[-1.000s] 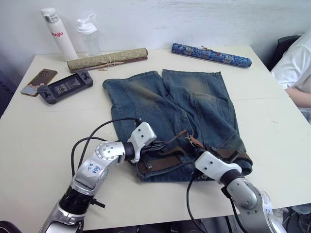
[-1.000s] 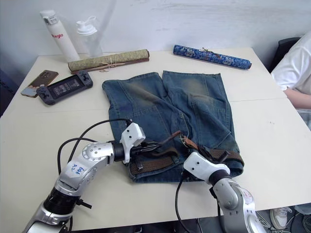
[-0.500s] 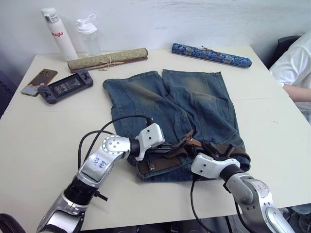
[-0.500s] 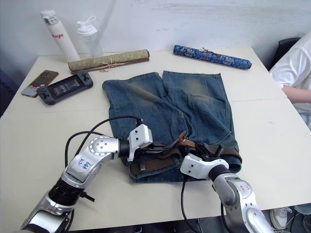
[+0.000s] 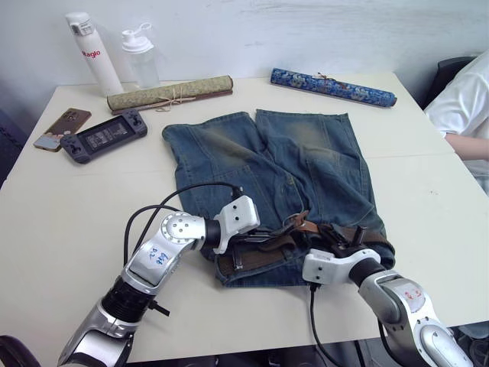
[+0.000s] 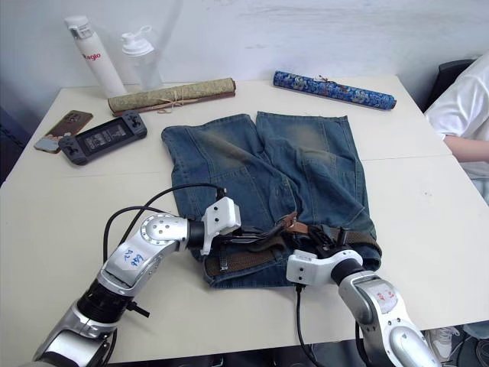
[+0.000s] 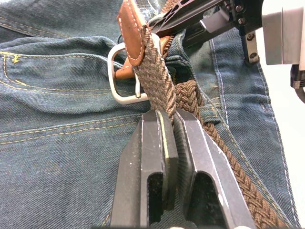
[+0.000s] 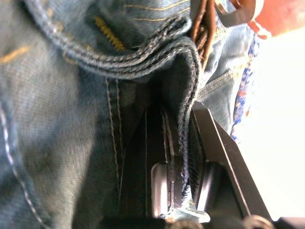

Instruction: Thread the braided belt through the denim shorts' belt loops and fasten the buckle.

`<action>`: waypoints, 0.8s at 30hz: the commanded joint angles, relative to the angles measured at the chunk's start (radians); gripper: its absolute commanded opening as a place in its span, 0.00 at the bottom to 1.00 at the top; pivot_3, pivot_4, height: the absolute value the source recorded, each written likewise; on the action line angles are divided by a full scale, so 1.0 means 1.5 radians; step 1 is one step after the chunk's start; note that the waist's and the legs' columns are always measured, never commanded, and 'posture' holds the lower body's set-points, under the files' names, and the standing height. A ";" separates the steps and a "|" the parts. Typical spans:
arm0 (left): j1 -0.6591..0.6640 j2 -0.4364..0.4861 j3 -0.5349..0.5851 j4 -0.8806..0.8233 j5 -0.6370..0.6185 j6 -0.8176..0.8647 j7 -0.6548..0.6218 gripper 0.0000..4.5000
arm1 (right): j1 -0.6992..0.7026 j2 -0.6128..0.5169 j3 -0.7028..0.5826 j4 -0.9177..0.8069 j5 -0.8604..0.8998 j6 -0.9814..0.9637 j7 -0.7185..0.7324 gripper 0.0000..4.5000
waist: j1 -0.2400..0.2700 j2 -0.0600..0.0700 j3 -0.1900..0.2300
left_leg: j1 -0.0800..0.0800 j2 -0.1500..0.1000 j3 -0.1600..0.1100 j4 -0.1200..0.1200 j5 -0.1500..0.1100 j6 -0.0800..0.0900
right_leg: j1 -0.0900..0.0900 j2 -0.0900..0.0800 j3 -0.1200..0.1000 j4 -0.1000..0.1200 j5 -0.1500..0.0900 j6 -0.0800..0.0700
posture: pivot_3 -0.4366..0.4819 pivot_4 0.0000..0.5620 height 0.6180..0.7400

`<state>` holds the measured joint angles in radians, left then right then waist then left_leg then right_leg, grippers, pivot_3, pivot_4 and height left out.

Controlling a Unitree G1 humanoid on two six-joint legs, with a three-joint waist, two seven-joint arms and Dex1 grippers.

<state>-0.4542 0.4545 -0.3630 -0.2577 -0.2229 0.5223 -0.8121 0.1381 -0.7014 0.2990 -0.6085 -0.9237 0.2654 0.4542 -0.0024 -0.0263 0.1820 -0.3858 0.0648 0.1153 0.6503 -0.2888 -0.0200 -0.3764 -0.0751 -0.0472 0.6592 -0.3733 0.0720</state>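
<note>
Braided belt (image 5: 252, 258), the long olive-brown woven strap, lies along the waistband at the near edge of the faded blue denim shorts (image 5: 306, 164), which are spread flat on the pale counter (image 5: 69, 206) with the legs pointing away from the robot. On the left, the left hand (image 7: 172, 125) is pinched shut on the woven strap just short of the silver rectangular metal buckle (image 7: 121, 76); judging by that grip, it is steadying the strap so the tan leather end (image 7: 131, 28) can be worked at the buckle. In the left wrist view the leather piece stands up over the frame and the weave runs down between the black fingers (image 7: 152, 143). To the right, the right hand (image 5: 334, 243) is closed on a fold of the denim waistband, its fingers (image 8: 217, 143) either side of the stitched edge, likely pinning the shorts so they do not slide while the belt is pulled. The two hands sit close together at the middle of the waistband. The strap looks mostly seated along the waistband, though I cannot tell how many belt loops it passes. The buckle looks not yet fastened. Well beyond, near the far edge, lie a rolled olive mat tied with string (image 5: 170, 93) and a blue patterned roll (image 5: 332, 86)
</note>
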 commanded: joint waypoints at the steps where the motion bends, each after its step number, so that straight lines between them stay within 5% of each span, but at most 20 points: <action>1: -0.006 0.000 -0.001 -0.013 0.002 -0.003 -0.010 0.00 | 0.022 -0.019 0.004 0.023 -0.009 -0.029 0.042 0.00 | 0.000 0.000 0.000 | 0.000 0.000 0.000 0.000 0.000 0.000 | 0.000 0.000 0.000 0.000 0.000 0.000 | 0.48 0.27 0.97; 13: 0.046 -0.006 0.119 -0.084 -0.072 0.065 0.041 0.00 | 0.052 -0.003 -0.033 0.034 -0.004 -0.043 0.073 0.00 | 0.000 0.000 0.000 | 0.000 0.000 0.000 0.001 0.000 0.000 | 0.001 0.000 0.000 0.001 0.000 0.000 | 0.48 0.27 0.97; 24: 0.081 0.035 0.113 -0.113 -0.069 0.091 0.037 0.00 | 0.042 0.036 -0.046 0.021 0.060 -0.032 0.105 0.00 | 0.000 -0.001 -0.001 | 0.001 0.000 0.000 0.001 0.000 0.000 | 0.001 0.000 0.000 0.001 0.000 0.000 | 0.48 0.27 0.97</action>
<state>-0.3247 0.5097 -0.1953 -0.3840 -0.3137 0.6671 -0.7563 0.1825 -0.6713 0.2156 -0.5808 -0.9145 0.2188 0.5412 -0.0026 -0.0277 0.1811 -0.3845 0.0655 0.1148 0.6512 -0.2887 -0.0202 -0.3750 -0.0748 -0.0471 0.6602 -0.3733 0.0719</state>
